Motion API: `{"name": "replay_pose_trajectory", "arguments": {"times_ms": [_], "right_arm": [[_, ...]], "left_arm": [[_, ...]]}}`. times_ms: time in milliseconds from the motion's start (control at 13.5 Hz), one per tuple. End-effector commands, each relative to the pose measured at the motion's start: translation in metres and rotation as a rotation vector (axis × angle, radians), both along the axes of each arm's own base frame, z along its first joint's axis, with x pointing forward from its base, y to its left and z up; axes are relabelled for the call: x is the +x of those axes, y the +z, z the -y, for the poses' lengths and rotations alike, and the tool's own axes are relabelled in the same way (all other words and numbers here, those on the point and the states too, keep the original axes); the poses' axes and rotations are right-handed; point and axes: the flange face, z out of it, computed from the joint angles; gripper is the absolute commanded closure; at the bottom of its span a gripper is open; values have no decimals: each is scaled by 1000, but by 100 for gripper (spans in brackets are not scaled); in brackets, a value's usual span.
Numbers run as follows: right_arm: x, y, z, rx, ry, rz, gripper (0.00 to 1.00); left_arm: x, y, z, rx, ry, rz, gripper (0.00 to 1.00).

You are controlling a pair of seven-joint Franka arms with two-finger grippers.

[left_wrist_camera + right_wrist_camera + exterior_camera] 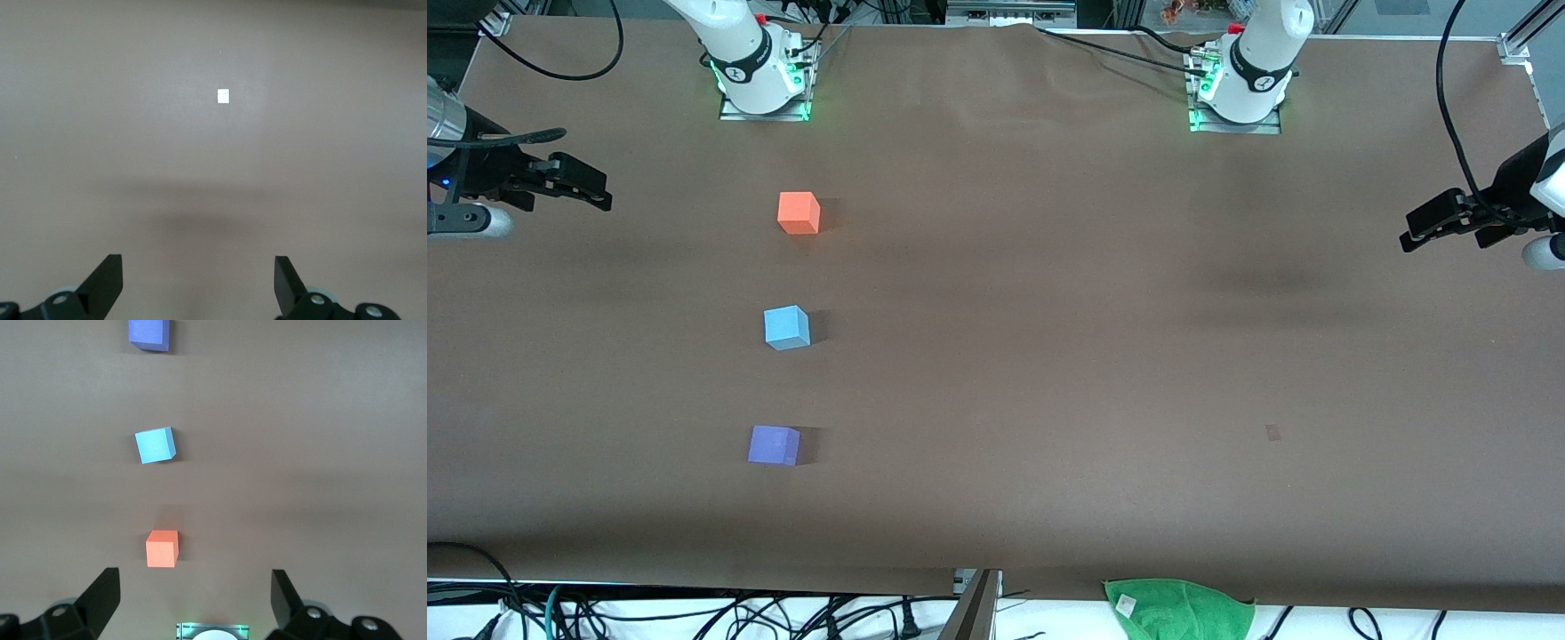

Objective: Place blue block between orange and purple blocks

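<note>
The blue block (786,327) sits on the brown table in a line with the other two cubes. The orange block (799,213) lies farther from the front camera and the purple block (774,444) nearer, so the blue one is between them. The right wrist view shows all three: orange (162,549), blue (155,445), purple (149,333). My right gripper (591,191) hangs open and empty over the table's edge at the right arm's end, its own view (195,583) showing the jaws wide apart. My left gripper (1414,233) hangs open and empty at the left arm's end (198,267).
A green cloth (1178,609) lies at the table's near edge. A small pale mark (1272,433) on the table shows as a white patch (223,96) in the left wrist view. Cables run along the near edge and the table's corners.
</note>
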Motion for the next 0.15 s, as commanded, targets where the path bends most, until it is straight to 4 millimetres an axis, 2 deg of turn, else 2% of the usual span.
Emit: {"name": "replay_pose_trajectory", "arguments": {"times_ms": [0, 74], "right_arm": [[3, 6, 0, -11, 12, 13, 0], [4, 6, -1, -12, 13, 14, 0]], "left_arm": [[2, 6, -2, -15, -8, -4, 0], [2, 6, -1, -15, -10, -4, 0]]}}
